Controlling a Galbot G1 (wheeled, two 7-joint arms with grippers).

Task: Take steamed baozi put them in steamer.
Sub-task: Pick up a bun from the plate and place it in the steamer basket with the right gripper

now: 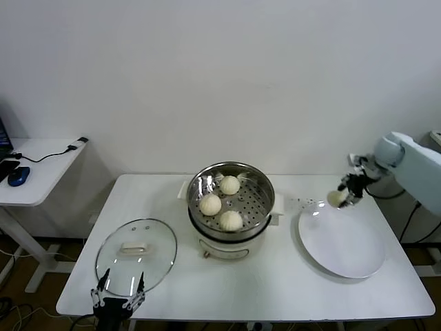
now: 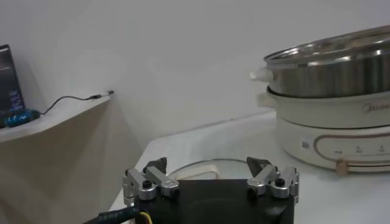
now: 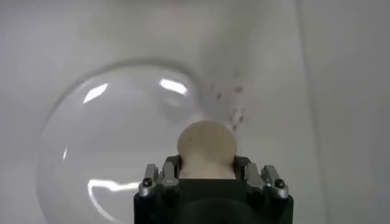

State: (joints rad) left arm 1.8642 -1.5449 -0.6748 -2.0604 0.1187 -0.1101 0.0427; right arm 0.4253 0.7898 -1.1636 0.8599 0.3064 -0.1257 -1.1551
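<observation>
The steel steamer (image 1: 231, 181) stands mid-table on its white base, and its side shows as the steamer (image 2: 329, 64) in the left wrist view. Three cream-white baozi lie on its perforated tray: one at the back (image 1: 229, 185), one on the left (image 1: 210, 204), one at the front (image 1: 231, 221). My right gripper (image 1: 342, 196) is shut on another baozi (image 3: 206, 146), held just above the far edge of the white plate (image 1: 344, 245). My left gripper (image 2: 210, 170) stands open and empty at the table's front left, by the glass lid (image 1: 136, 256).
The glass lid (image 2: 201, 167) with a white handle lies flat front left. A side desk (image 1: 34, 172) with a blue mouse and cables stands off the table's left. A wall closes the back. Bare tabletop (image 1: 269, 283) runs along the front.
</observation>
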